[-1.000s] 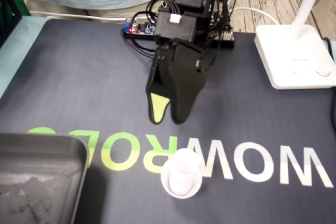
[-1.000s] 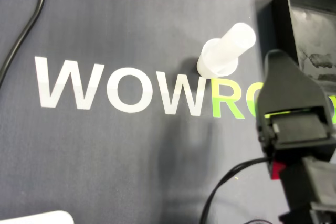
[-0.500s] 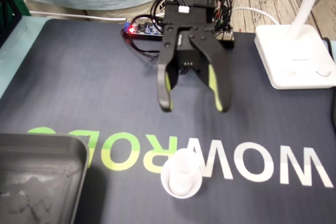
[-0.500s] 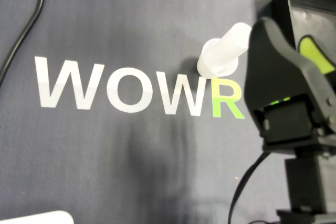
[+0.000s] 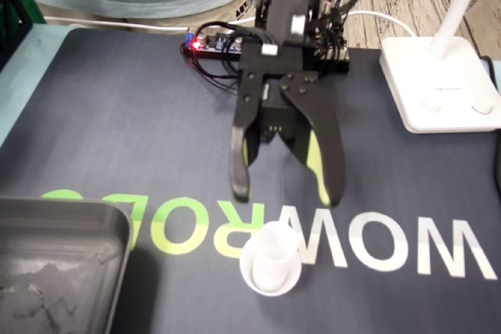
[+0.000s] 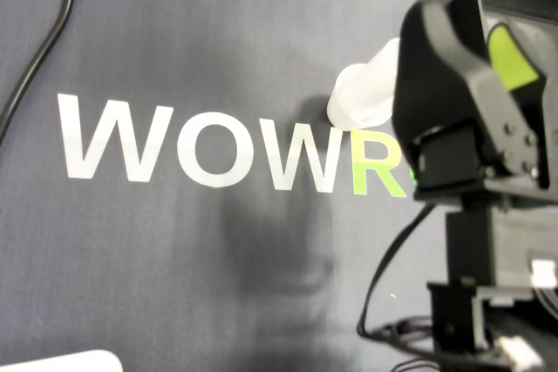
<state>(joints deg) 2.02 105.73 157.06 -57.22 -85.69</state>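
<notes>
The black two-fingered gripper (image 5: 286, 195) with lime-green inner pads is hanging over the dark grey rubber mat (image 5: 117, 115), pointing level, out towards the printed white and green lettering. Its fingers (image 5: 239, 170) are standing spread wide, with bare mat showing in the gap, and they are holding nothing.

The small white plastic tube (image 5: 270, 265) with a flared round base is standing upright on the mat, on the letters where the white print is meeting the green. In the fixed view it is sitting just below the fingertips in the picture, nearer the camera, and clear of both of them. It is lining up with the open gap, closer to the plain black finger on the left of that view than to the green-padded one on the right.

In the overhead view the white plastic tube (image 6: 362, 98) is showing at the left edge of the gripper's black housing, which is covering its upper right part. How high the tips are hanging above the mat cannot be told.

A dark grey metal tray (image 5: 55, 271) is lying at the lower left of the fixed view, well apart from the tube. A white plastic lamp base (image 5: 438, 84) is sitting at the right edge of the mat.
</notes>
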